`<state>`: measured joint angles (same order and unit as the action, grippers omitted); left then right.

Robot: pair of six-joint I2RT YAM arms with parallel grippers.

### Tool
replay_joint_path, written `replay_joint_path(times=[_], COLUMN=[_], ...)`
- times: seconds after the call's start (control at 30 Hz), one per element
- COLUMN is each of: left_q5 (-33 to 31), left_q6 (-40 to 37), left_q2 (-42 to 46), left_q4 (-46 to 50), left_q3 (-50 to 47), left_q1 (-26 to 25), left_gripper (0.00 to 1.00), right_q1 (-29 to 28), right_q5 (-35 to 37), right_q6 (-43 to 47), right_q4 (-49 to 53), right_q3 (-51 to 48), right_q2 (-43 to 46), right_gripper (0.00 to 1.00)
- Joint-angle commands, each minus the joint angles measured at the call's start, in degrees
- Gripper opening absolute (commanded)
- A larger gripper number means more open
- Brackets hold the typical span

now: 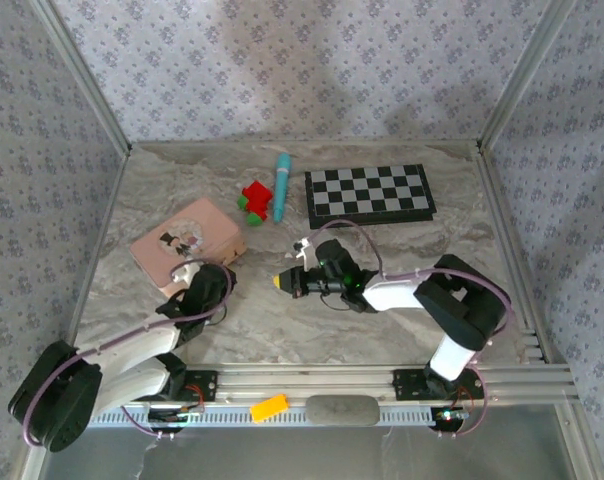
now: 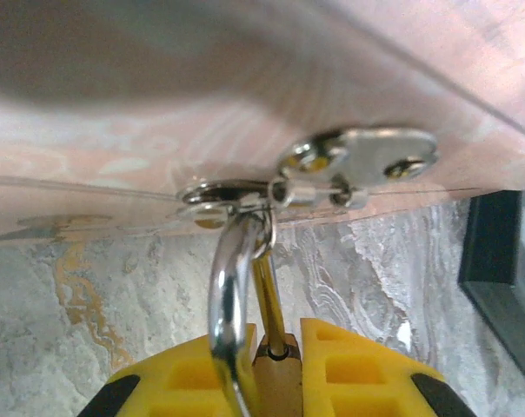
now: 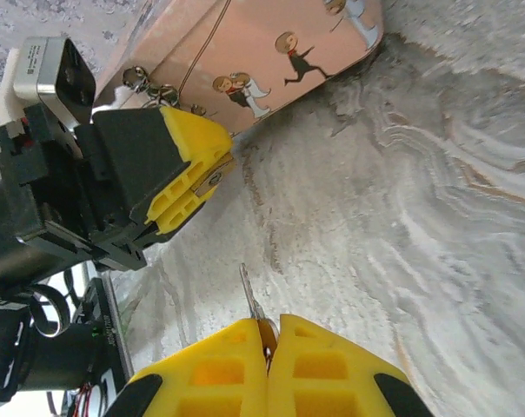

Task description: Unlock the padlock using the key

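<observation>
Left gripper [image 2: 278,340]: yellow fingers clamped on the body of the brass padlock [image 2: 278,389]. The padlock's silvery shackle [image 2: 228,287] passes through the hasp ring [image 2: 219,204] on the pink picture box [image 1: 187,238]. The box is closed and its contents are hidden.

Right gripper [image 3: 269,337]: fingers pinched on the key [image 3: 250,297], with the blade aimed toward the padlock, near it but not touching.

Left arm lies low, reaching forward to the box's near side. Right arm is bent at the elbow, forearm pointing left across the marble table [image 1: 312,325].
</observation>
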<state>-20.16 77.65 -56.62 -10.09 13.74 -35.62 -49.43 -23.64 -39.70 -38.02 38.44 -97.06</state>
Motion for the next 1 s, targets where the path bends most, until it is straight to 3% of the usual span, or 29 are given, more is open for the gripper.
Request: replay_joint_path(times=[0.0,0.6,0.97], left_q5=[0.9,3.6,5.8], left_q6=[5.6,12.1,13.0], left_q2=[3.0,4.4,0.9], left_q4=[-2.5,-7.1,-15.9], left_q3=[-0.2,-2.0,-1.6], left_q1=[0.6,0.8,0.6], left_gripper=[0.00,0.00,0.00], right_q1=[-0.5,0.2,3.0], right_q5=[-2.2,-8.8,-12.3], right_q6=[-3.7,-10.2,-12.8], right_q4=[-6.2,-10.2,-9.1], right_q3=[2.2,10.9,8.5], right_q2=[-2.8,-14.3,-12.7], right_gripper=[0.00,0.00,0.00])
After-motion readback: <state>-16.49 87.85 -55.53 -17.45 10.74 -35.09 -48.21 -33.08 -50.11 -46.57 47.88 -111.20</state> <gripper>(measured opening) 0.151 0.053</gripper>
